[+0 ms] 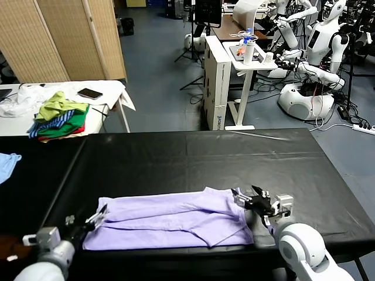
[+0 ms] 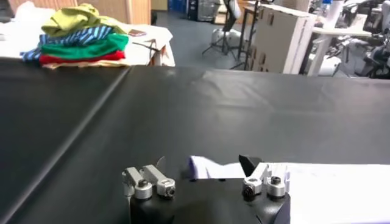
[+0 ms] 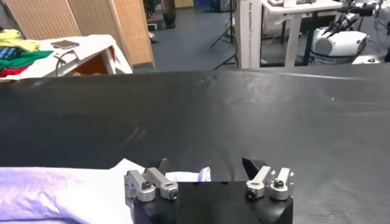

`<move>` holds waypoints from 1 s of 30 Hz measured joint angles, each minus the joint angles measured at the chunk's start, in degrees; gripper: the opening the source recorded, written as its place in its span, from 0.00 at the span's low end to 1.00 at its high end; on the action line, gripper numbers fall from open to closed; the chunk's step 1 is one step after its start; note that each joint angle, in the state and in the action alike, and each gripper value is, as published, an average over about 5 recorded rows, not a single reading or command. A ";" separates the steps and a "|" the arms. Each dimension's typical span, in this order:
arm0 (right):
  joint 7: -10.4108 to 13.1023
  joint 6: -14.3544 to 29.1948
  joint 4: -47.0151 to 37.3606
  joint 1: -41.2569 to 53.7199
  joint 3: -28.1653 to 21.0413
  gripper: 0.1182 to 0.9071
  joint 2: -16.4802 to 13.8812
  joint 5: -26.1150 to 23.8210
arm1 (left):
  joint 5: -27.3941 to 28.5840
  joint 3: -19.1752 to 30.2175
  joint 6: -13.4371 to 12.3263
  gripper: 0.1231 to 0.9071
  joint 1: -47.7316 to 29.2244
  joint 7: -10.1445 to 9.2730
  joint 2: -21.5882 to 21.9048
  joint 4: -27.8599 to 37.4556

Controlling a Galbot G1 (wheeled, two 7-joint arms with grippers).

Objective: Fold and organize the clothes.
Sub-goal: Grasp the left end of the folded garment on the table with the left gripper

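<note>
The clothes, one pale lavender T-shirt (image 1: 170,219), lie folded into a long flat band along the front of the black table (image 1: 193,158). My left gripper (image 1: 96,218) sits at the band's left end, open; in the left wrist view a cloth corner (image 2: 204,168) lies loose on the table between its spread fingers (image 2: 247,163). Over the band's right end, my right gripper (image 1: 249,198) is open too. The right wrist view shows its jaws (image 3: 206,165) wide apart above the shirt's edge (image 3: 73,192), holding nothing.
A pile of green, yellow, striped and red garments (image 1: 58,117) and a phone (image 1: 89,93) lie on a white table at the back left. A light blue garment (image 1: 7,164) lies at the left edge. Other robots (image 1: 316,52) and a white stand (image 1: 220,76) are behind the table.
</note>
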 joint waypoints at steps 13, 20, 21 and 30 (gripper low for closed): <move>-0.01 0.09 -0.11 0.16 -0.01 1.00 -0.20 -0.11 | -0.26 -1.22 -1.82 1.00 3.11 2.07 -4.92 0.99; -0.01 0.18 -0.36 0.45 -0.40 1.00 0.13 -0.35 | 0.86 -0.98 -2.57 0.97 2.93 2.79 -5.05 1.12; -0.01 0.18 -0.36 0.48 -0.43 1.00 0.16 -0.38 | 1.35 -0.85 -2.78 0.95 2.95 3.00 -5.05 1.09; -0.18 0.23 -0.58 0.81 -0.52 1.00 0.23 -0.63 | 2.93 0.28 -3.41 0.66 2.35 3.41 -5.19 1.37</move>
